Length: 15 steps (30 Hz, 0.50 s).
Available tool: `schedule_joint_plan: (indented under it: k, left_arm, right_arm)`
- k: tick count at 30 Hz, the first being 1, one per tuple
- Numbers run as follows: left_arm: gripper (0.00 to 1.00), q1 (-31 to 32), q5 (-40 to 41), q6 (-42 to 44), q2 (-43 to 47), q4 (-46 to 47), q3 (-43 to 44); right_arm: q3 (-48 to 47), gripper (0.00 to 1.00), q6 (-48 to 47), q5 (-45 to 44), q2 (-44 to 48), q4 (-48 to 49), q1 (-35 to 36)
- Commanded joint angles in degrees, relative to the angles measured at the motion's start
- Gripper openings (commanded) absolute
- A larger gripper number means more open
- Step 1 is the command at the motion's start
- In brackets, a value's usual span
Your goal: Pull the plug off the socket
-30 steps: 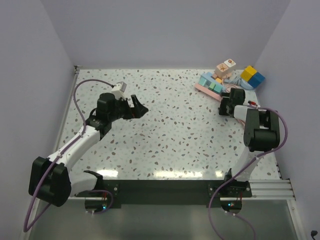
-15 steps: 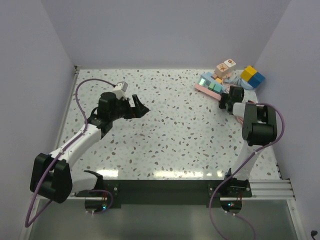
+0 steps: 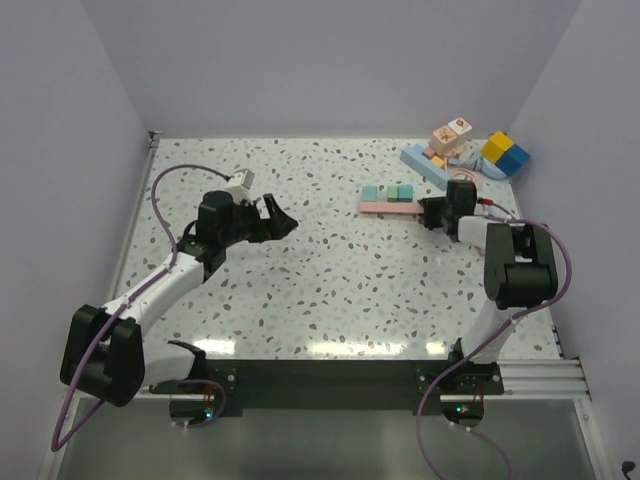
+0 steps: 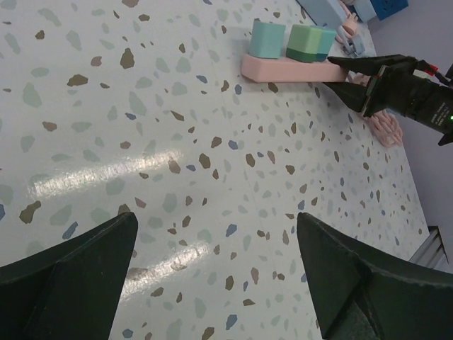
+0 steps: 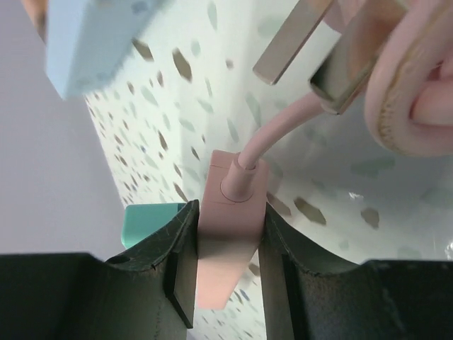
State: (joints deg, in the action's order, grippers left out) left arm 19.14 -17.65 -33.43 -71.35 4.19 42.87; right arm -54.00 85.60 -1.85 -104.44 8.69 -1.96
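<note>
Our right gripper (image 5: 228, 241) clamps the cable end of the pink socket strip (image 3: 388, 207), which lies right of centre with the teal plug (image 4: 267, 39) seated on top. Our left gripper (image 4: 216, 234) hangs wide open and empty; next it should grip that plug and lift.

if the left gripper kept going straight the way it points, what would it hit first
Mostly bare table, then probably the pink socket strip, near its end with the teal plug. The left gripper is open; its height against the strip is unclear.
</note>
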Motion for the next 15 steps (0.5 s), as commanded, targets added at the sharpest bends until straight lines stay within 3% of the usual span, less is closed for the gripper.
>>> schedule_joint_plan:
  k: [1, 6, 13, 15]
  left_arm:
    - [1.00, -0.50, 0.16, -1.72, 0.42, 4.51, -2.17]
    - [1.00, -0.50, -0.45, 0.11, 1.57, 3.99, -3.58]
    - [1.00, -0.50, -4.49, 12.75, -0.36, -1.90, -2.36]
    - [1.00, -0.50, -9.93, 15.05, -1.94, -2.34, -2.27]
  right_arm:
    - [3.28, 0.00, -12.64, 3.33, 1.08, -6.84, 4.23]
    - [4.78, 0.00, -17.30, 9.30, 0.82, -6.49, 9.77]
    - [-3.90, 0.00, -37.22, 24.68, -6.37, -13.51, 12.59]
    - [-6.37, 0.00, -41.37, 28.11, -7.79, -18.06, 13.12]
